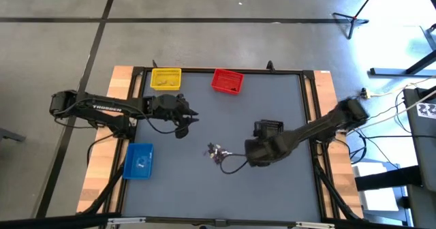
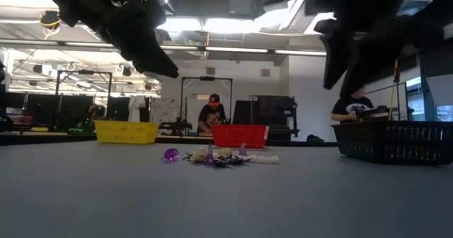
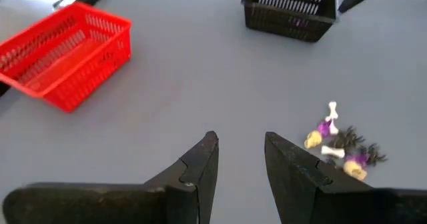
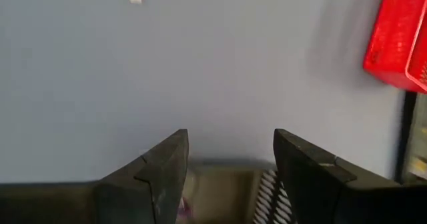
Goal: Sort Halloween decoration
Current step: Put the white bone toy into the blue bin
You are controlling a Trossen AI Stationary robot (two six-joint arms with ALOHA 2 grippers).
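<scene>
High view: the Halloween decoration [image 1: 216, 152] lies clustered near the desk [image 1: 204, 195] centre, just beside the right gripper [image 1: 253, 154] and farther from the left gripper [image 1: 184, 123]. The right arm is judged nearer.

Low view: the trinkets spread in a row level with the red bin [image 2: 240, 135]; open room surrounds them.

Left wrist view: jaws released, empty; cluster ahead, offset to one side.

Right wrist view: jaws released, empty, over the black bin [image 4: 270, 194].

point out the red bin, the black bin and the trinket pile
red bin [image 1: 227, 81], high view, its middle
black bin [image 3: 291, 12], left wrist view, front wall
trinket pile [image 3: 339, 144], left wrist view, pile's centre
</scene>
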